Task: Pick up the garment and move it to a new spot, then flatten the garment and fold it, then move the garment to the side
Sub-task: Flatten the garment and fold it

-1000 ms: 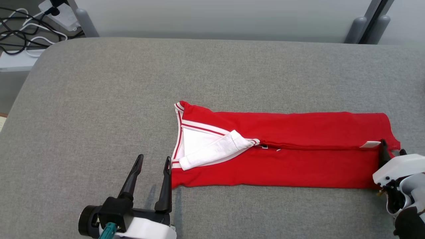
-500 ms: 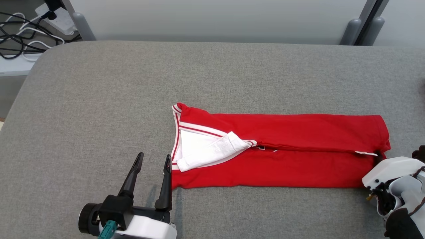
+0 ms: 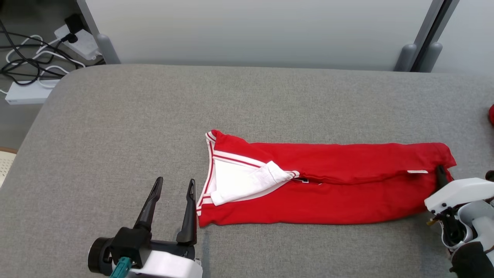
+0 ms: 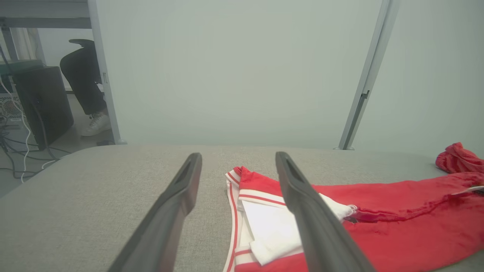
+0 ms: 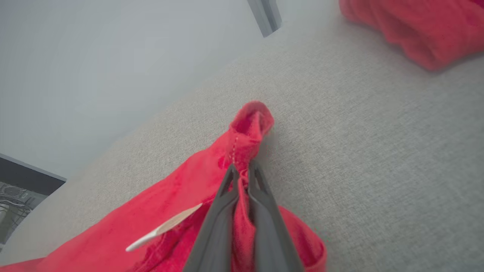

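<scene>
The right gripper has closed, pinching the hem of the garment, with the left gripper spread beside the collar; mid-fold, the hem probably needs lifting over toward the collar.

Left gripper: lower left of the head view, fingers pointing up, jaws spread wide, nothing between them. Right gripper: far right, jaws pinched together on the garment end. From the head, its white wrist hides most of the fingers, which are apparently angled upward-left.
</scene>
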### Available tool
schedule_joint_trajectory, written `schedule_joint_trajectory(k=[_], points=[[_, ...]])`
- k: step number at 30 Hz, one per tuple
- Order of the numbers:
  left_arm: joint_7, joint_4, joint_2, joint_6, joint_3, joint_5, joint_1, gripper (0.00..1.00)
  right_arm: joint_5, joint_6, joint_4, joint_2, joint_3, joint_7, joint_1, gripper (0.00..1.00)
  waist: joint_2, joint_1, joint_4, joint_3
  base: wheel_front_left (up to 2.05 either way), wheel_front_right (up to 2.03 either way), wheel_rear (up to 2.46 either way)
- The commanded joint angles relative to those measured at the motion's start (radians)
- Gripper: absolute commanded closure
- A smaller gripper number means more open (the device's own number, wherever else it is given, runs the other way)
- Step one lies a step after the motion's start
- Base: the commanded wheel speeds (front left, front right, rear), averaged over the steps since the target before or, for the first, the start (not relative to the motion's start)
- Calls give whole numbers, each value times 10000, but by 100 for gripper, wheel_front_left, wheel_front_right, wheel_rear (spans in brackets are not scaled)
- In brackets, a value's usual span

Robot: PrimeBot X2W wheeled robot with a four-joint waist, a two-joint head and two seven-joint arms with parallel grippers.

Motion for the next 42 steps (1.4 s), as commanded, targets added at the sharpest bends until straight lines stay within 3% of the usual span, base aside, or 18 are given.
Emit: schedule_joint_trajectory(k=[1,10,22,34,42], points=[[-103,-311,8,13,361,-68,-65,0,284,0,-629,-89,300,148,186,100,0,0,-5,-141,0,0,0],[-103,-322,8,111,307,-206,224,0,1471,0,-3208,-216,1190,879,1056,100,0,0,224,-575,0,0,0],[-103,-263,8,144,329,-237,465,0,1497,0,-5285,79,2134,1342,1727,100,0,0,1223,-967,0,0,0],[-103,-159,8,-33,250,-102,558,0,1292,0,-5036,1229,2150,916,1850,100,0,0,2557,-1260,0,0,0],[-103,-76,8,-137,247,-64,621,0,1386,0,-4390,1545,2526,579,1456,100,0,0,3303,-1253,0,0,0]])
